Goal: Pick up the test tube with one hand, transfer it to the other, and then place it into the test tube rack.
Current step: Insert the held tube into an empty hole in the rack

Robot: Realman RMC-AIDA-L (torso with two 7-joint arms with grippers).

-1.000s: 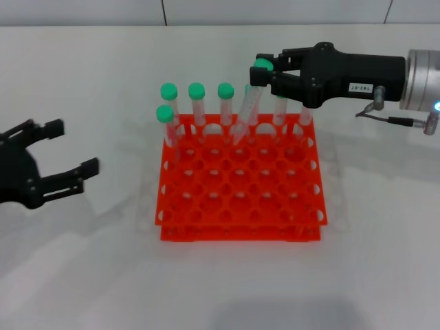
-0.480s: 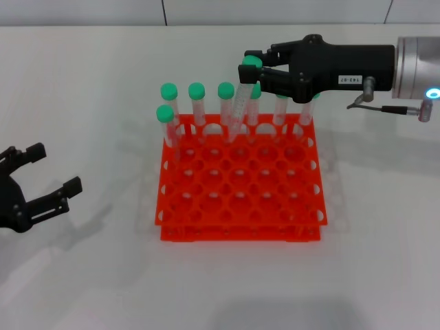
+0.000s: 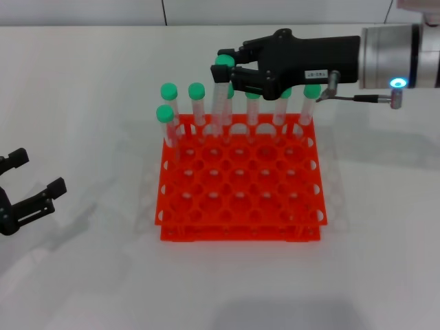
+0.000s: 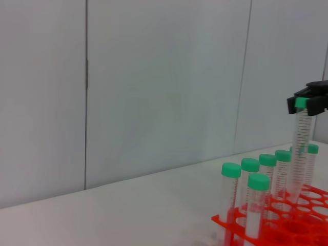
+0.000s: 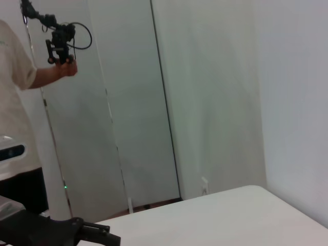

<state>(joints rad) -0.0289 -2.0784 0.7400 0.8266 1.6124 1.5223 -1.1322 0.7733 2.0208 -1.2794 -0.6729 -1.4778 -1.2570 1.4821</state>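
The left claw (image 3: 27, 196) sits low at the left edge of the head view, over the white desk (image 3: 89, 275) and well apart from the rack (image 3: 240, 182). Its two black fingers (image 3: 48, 190) stand apart with nothing between them.

The rack is an orange-red two-tiered square with a grid of round holes, near the middle of the desk. Green-capped tubes stand upright along its far row, and one more tube (image 3: 166, 124) stands in the second row at the rack's left side. In the left wrist view the same rack (image 4: 287, 225) shows at the lower corner, with the capped tubes rising from it.

Above the far row, the right claw (image 3: 230, 69) reaches in from the right on a silver arm (image 3: 392, 55) with a glowing blue-green light. It is clamped on the green cap of the test tube (image 3: 221, 100), which hangs tilted, its lower end down among the far-row holes just beside the standing tubes; whether the tip touches the rack cannot be told. The left wrist view shows that claw (image 4: 310, 102) gripping the cap, with the clear graduated tube (image 4: 299, 148) slanting down toward the rack. A small white label (image 3: 317, 73) sits on the claw's black body; its print is too small to read.

The right wrist view shows pale wall panels, a person in a light shirt (image 5: 18, 92) holding up a black device, and a black claw (image 5: 77, 233) low in the picture.
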